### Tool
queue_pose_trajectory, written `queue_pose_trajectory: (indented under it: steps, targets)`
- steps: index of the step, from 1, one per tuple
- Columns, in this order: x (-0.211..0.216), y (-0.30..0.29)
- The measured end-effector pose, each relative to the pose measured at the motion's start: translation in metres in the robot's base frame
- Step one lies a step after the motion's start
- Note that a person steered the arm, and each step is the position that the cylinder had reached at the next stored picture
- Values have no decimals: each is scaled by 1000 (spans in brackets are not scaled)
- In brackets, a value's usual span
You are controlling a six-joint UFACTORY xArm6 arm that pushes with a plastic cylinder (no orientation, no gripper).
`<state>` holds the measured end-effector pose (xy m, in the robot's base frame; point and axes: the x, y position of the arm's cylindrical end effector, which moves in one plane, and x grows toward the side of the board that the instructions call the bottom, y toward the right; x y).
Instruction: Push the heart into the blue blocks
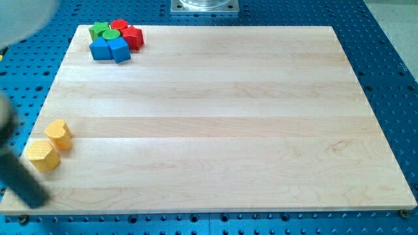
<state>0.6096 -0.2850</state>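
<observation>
Board: a pale wooden board (215,124) fills most of the view, lying on a blue perforated table (385,39).
Metal mount: a grey metal plate (204,6) sits at the view's top edge, just above the board.
Rod: a dark, blurred rod (16,173) crosses the view's lower left corner, slanting down to my tip (36,199), which is near the board's bottom-left edge, just below the lower yellow block. It is a bare rod with no fingers to open or close.
Cluster: six blocks are packed together, touching, in the board's top-left corner.
Blue blocks: two blue blocks, one squarish (100,49) and one angular (119,49), form the cluster's lower row.
Red blocks: a red block (134,37) and another red piece (119,25) sit at the cluster's right and top.
Green blocks: a green star-like block (99,30) and a green round block (113,34) sit above the blue ones.
Yellow blocks: two yellow blocks at the view's left edge, well apart from the cluster; the upper one (59,134) looks like the heart, the lower (42,155) looks hexagonal, and they almost touch.
</observation>
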Motion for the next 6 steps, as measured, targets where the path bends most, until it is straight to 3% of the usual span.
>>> queue_pose_trajectory:
  steps: [1,2,3,4,6]
  targets:
    - [-47,9]
    - [-89,61]
    - [-97,72]
    - [-53,46]
    - [-219,74]
